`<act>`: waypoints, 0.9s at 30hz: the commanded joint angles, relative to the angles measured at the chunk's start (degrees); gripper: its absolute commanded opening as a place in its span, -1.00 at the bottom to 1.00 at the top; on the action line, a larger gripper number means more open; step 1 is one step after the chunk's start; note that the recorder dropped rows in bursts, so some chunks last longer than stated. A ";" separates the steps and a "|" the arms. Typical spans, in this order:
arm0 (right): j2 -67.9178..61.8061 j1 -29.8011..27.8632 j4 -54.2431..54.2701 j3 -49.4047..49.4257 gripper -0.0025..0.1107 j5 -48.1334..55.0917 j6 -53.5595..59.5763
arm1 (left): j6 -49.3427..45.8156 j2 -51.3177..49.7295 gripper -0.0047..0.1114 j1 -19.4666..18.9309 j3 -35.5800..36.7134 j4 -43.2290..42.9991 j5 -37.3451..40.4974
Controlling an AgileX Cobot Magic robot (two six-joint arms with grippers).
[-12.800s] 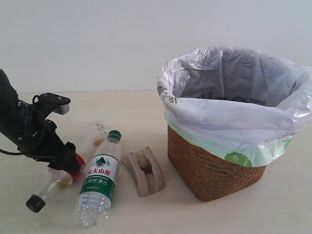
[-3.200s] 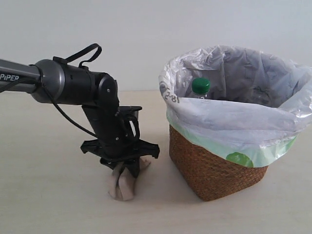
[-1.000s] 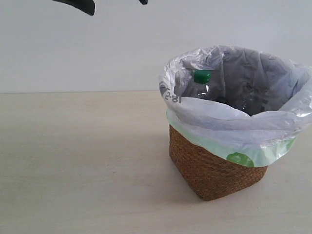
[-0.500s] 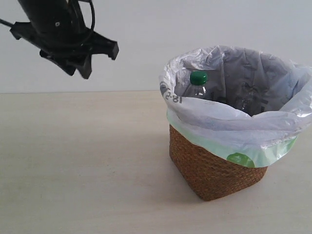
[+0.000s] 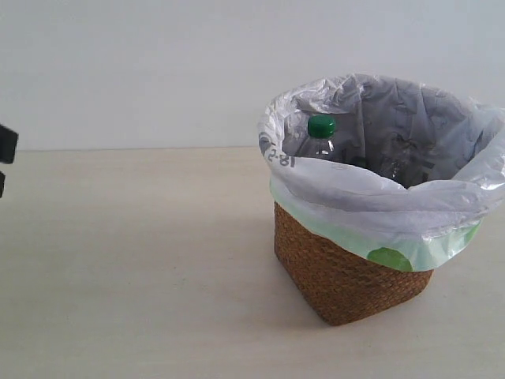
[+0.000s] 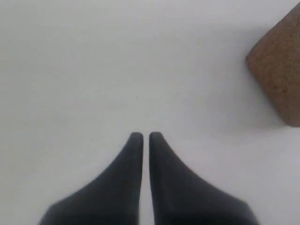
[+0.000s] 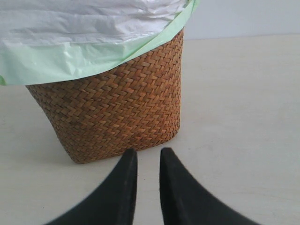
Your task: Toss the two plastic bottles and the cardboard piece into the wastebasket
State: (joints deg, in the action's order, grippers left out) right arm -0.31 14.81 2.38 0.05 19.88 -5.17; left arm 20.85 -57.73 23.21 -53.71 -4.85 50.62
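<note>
Now our left hand (image 6: 141,136) and right hand (image 7: 146,152) are apart, empty, since we see nothing left to carry. One bottle (image 5: 320,130), green-capped, stands inside the wastebasket (image 5: 347,276).

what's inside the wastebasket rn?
Inside the wastebasket, only the top of a green-capped plastic bottle shows, near the liner bag's left inner wall in the exterior view. The bag's folded rim hides everything lower, so the other bottle and the cardboard can't be confirmed.
</note>
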 commanded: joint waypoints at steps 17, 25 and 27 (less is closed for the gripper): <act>0.31 0.08 -0.02 -0.05 -0.72 -0.33 -0.07 | 3.60 16.93 -0.85 -0.04 24.50 9.84 -11.62; 0.31 0.08 -0.02 -0.05 -0.72 -0.33 -0.07 | 3.64 17.38 -0.85 -0.93 24.50 9.99 -11.62; 0.31 0.08 -0.02 -0.05 -0.72 -0.33 -0.07 | 3.64 19.41 -0.85 -2.77 24.50 9.53 -11.62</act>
State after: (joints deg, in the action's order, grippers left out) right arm -0.31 14.81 2.38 0.05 19.88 -5.17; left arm 24.34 -40.46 22.20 -29.50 4.70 39.78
